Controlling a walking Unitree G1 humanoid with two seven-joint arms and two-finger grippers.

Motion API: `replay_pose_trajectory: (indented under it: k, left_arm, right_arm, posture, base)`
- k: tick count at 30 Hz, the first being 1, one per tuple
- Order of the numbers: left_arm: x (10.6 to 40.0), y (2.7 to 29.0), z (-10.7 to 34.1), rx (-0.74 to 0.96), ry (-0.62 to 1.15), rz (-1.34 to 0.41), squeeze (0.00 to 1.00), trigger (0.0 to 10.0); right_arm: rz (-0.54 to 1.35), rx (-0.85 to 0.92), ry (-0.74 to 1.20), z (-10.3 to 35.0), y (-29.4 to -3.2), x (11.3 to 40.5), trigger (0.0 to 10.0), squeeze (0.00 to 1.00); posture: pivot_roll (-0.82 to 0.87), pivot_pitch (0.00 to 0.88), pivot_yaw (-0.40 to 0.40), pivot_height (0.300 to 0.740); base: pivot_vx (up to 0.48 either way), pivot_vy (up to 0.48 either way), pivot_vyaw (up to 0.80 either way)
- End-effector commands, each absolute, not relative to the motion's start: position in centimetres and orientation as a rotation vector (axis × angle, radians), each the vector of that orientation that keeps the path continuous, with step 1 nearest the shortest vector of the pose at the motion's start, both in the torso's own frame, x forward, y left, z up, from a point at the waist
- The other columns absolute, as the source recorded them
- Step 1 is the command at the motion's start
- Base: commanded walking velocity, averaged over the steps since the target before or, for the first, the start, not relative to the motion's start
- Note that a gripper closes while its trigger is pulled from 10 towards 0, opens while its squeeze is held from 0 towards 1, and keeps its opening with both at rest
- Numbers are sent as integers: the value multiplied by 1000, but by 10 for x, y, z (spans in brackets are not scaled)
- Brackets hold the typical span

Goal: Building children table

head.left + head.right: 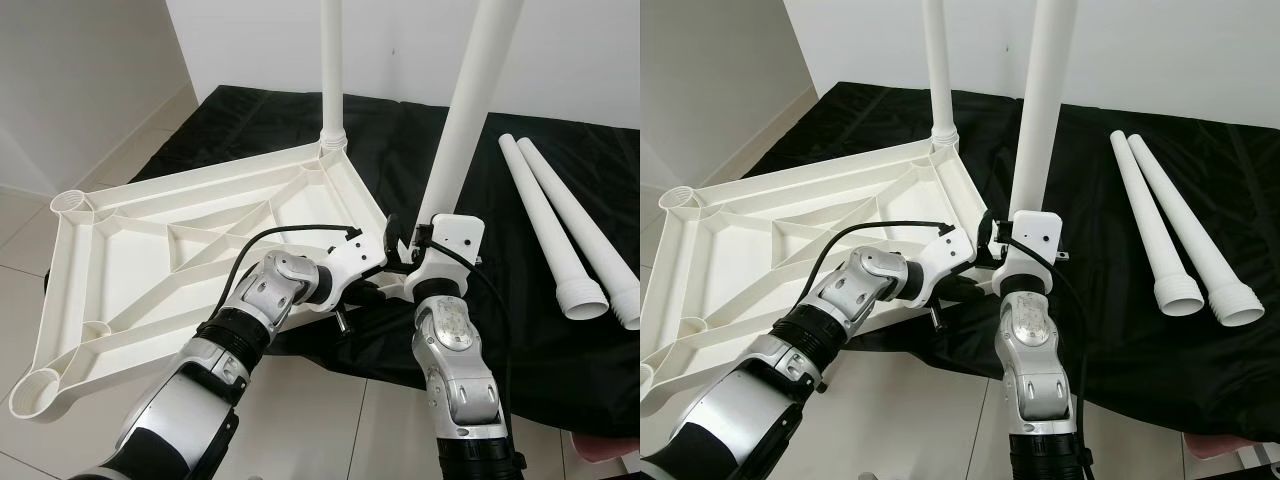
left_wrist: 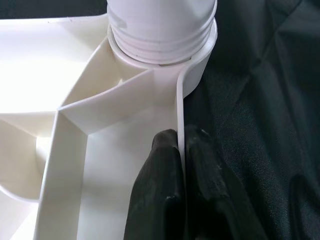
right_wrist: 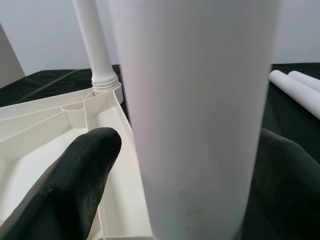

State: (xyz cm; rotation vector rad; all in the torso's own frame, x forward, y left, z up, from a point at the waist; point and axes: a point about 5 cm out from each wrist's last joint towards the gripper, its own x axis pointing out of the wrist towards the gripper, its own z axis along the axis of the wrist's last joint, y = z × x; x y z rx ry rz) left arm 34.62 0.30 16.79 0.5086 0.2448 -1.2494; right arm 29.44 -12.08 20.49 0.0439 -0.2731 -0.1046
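Note:
The white children's tabletop [image 1: 190,250] lies upside down, ribs up, partly on a black cloth. One white leg [image 1: 332,70] stands screwed into its far corner socket. A second leg [image 1: 462,110] stands upright at the near right corner, and my right gripper [image 3: 175,170] is open around it, with black fingers [image 3: 75,175] on either side. My left gripper [image 2: 181,150] is shut on the tabletop's side rim [image 2: 180,105] just below that leg's threaded base [image 2: 160,35]. Two more legs [image 1: 570,220] lie loose on the cloth at the right.
The black cloth [image 1: 520,320] covers a table under the right half of the tabletop. Pale floor tiles [image 1: 320,410] lie in front and to the left. White walls [image 1: 90,70] stand behind and at the left. Open sockets [image 1: 40,392] sit at the tabletop's near left corners.

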Motion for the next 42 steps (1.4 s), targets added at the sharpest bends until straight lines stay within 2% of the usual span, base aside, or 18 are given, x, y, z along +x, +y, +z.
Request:
replay_pose_trajectory:
  k: [1, 3, 4, 6, 7, 21, 22, 33, 42]
  left_arm:
    - [342, 2, 158, 520, 281, -1267, 0, 10000]
    - [342, 2, 158, 514, 281, -1275, 0, 10000]
    - [341, 2, 158, 504, 284, -1287, 1000, 10000]
    - [340, 2, 158, 493, 287, -1301, 1000, 10000]
    - [340, 2, 158, 494, 287, -1300, 1000, 10000]
    - [340, 7, 176, 542, 233, -1330, 1000, 10000]
    - [339, 9, 179, 550, 225, -1346, 0, 10000]
    - [337, 24, 200, 582, 146, -1387, 0, 10000]
    - [336, 45, 222, 504, 71, -1331, 0, 10000]
  right_arm:
    - [-137, 54, -279, 205, -121, 291, 10000, 1000]
    - [-147, 47, -277, 204, -122, 291, 10000, 1000]
    - [-152, 37, -274, 204, -122, 292, 10000, 129]
    - [-157, 26, -270, 203, -123, 292, 10000, 129]
    - [-159, 34, -269, 202, -124, 292, 10000, 0]
    - [-194, 28, -275, 200, -143, 287, 10000, 0]
    - [-186, 30, -277, 199, -145, 286, 10000, 0]
    - [-153, 32, -303, 199, -155, 276, 10000, 0]
    - [-59, 55, -340, 198, -156, 270, 10000, 0]
  posture:
    - [-154, 126, 122, 740]
    - [-154, 126, 122, 740]
    - [-155, 127, 122, 740]
    - [-155, 127, 123, 740]
    - [-153, 129, 122, 740]
    - [-154, 125, 122, 740]
    - [-156, 125, 122, 740]
    - [-164, 122, 122, 740]
    - [-169, 117, 127, 740]
  base:
    - [0, 0, 0]
    - [0, 0, 0]
    - [0, 0, 0]
    - [0, 0, 0]
    - [0, 0, 0]
    - [0, 0, 0]
    - [0, 0, 0]
    - [0, 0, 0]
    - [0, 0, 0]
